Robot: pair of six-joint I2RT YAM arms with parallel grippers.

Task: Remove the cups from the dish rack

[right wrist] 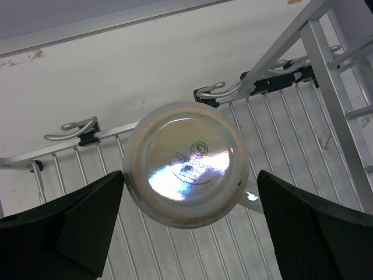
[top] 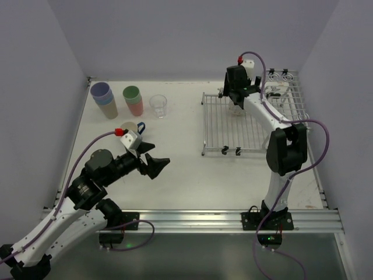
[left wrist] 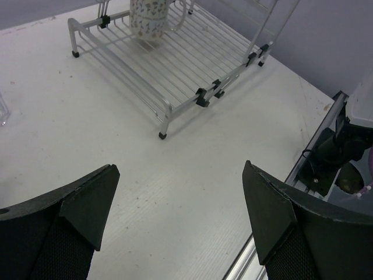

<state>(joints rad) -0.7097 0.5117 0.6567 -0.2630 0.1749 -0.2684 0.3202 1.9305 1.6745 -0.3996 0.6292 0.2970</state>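
- Dish rack (top: 233, 125): silver wire, far right of the table.
- Mug (right wrist: 185, 165): pale and speckled, upside down on the rack's far-left corner, base up.
- Right claw (top: 236, 100): spread wide above the mug, one finger on each side, not closed on it.
- Left claw (top: 154, 165): spread wide, holding nothing, over bare table at near left-centre.
- Far left, on the table: bluish tumbler stack (top: 104, 99), green-and-pink tumbler stack (top: 133, 100), clear glass (top: 158, 105).
- Blue-handled mug (top: 133, 126): just nearer, partly hidden by the left arm.

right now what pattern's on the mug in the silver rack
White ceramic mug: dark speckles; left wrist view.
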